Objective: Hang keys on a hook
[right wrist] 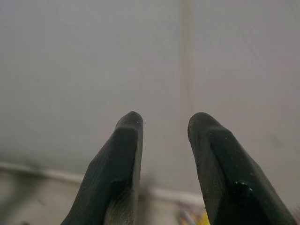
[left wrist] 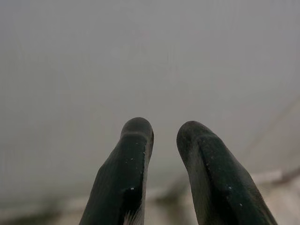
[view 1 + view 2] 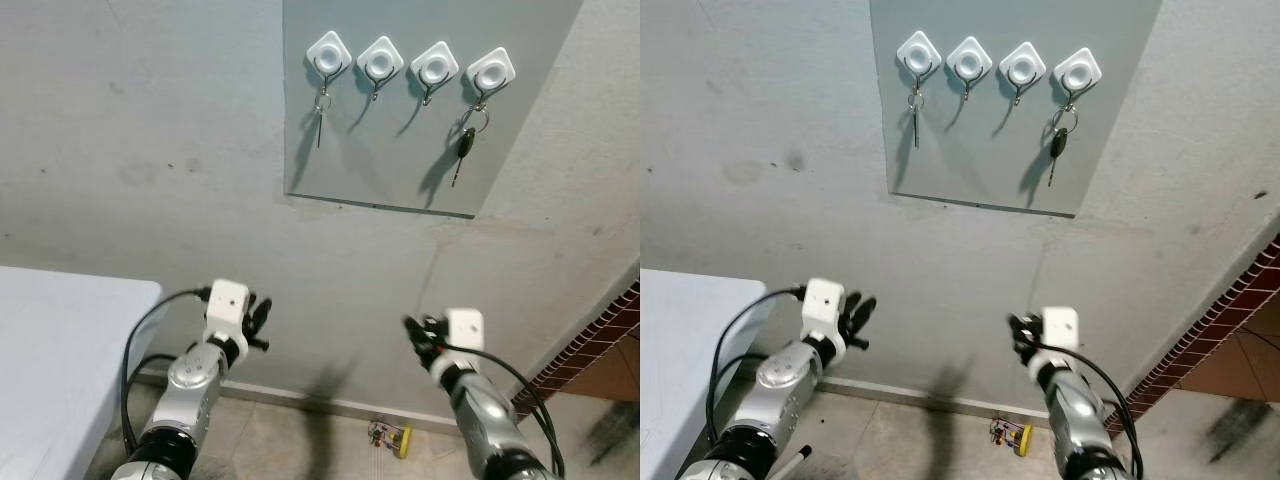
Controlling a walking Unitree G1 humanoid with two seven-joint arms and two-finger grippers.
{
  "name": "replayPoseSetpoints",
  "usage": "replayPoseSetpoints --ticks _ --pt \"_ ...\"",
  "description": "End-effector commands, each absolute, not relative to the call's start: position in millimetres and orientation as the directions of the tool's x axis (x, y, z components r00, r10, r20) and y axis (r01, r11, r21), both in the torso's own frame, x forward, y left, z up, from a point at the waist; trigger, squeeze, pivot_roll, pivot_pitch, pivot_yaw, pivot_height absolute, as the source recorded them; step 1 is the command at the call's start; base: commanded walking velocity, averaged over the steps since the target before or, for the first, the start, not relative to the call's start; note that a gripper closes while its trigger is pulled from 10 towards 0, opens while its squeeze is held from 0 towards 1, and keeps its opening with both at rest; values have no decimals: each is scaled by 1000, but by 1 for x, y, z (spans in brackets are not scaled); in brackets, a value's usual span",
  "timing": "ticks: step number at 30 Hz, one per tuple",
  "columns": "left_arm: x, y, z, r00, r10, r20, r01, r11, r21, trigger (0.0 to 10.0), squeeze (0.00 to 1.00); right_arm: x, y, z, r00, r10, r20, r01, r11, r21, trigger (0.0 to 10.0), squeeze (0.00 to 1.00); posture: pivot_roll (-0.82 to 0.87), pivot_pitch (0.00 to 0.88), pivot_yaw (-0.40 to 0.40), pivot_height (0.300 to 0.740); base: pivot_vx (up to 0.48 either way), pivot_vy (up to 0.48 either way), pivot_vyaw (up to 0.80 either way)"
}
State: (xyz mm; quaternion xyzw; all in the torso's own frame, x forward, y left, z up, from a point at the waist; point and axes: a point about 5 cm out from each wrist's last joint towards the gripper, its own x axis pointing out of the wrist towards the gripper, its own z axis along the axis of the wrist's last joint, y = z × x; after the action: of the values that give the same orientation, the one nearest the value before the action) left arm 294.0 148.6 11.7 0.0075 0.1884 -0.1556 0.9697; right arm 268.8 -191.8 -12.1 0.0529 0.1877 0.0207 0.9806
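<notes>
Black-headed key [image 3: 465, 147] hangs from the rightmost hook [image 3: 489, 72] on the grey board [image 3: 400, 170], upper right of frame, well above both empty end effectors: left [image 3: 262, 322] and right [image 3: 413, 332], fingers slightly spread. No legible writing.

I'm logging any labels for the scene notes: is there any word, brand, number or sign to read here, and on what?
None can be read.
The four white square hooks on the grey wall board: plain.
The black-headed key: any marking too small.
The small colourful object on the floor: too blurred.
</notes>
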Motion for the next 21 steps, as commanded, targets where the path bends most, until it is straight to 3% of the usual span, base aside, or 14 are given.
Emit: replayPoseSetpoints --ticks 1,8,11,13,21 --pt "287 150 -2 855 -270 -443 291 957 -21 10000 0 250 -196 -30 884 -14 -467 48 997 60 10000 0 -116 0 24 740 0 0 0" --pt "265 155 -27 819 -214 -533 193 976 -96 10000 0 196 -195 -71 735 -62 -675 49 998 -38 10000 0 -133 0 27 740 0 0 0" --pt "260 156 -32 810 -203 -550 165 979 -118 10000 0 187 -193 -76 707 -53 -705 30 999 -44 10000 0 -133 0 25 740 0 0 0" --pt "240 160 -49 761 -166 -627 114 986 -123 10000 0 164 -188 -88 643 -21 -765 -10 999 -35 10000 0 -131 0 25 740 0 0 0" --pt "192 171 -79 644 -87 -760 20 995 -97 10000 0 138 -187 -100 547 -39 -836 -20 998 -60 10000 0 -147 0 35 740 0 0 0"
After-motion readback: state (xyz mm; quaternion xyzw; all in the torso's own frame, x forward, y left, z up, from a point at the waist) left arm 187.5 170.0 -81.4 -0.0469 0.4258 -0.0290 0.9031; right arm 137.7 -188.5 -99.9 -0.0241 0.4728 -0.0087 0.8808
